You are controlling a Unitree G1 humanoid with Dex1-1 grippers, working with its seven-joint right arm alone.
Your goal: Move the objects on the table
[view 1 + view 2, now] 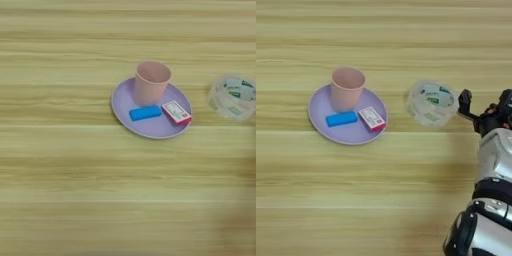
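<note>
Streaky tan wood fills both views: the surface [60, 200] runs past every picture edge, so none of its edges or corners shows.

Furthest left lies a lilac plate [321, 125], round and shallow. On its far part stands a pale pink cup [347, 89], upright, mouth open to the camera; its base hides the plate beneath it. Just in front of the cup a flat blue block [341, 119] lies on the plate, and just beside it, to the right, a red-and-white box [372, 119] lies flat near the plate's right rim. Its print is too small to read.

Right of the plate, apart from it, sits a clear round container [431, 103] with green-and-white marks on top; what it holds is hard to make out.

Just right of that container is the end effector [483, 107], seen in the right eye view alone. One black finger stands near the container's right side, the other lies against the picture's edge, spread apart and gripping nothing. The silver forearm [491, 200] is cut off by the bottom-right corner.
</note>
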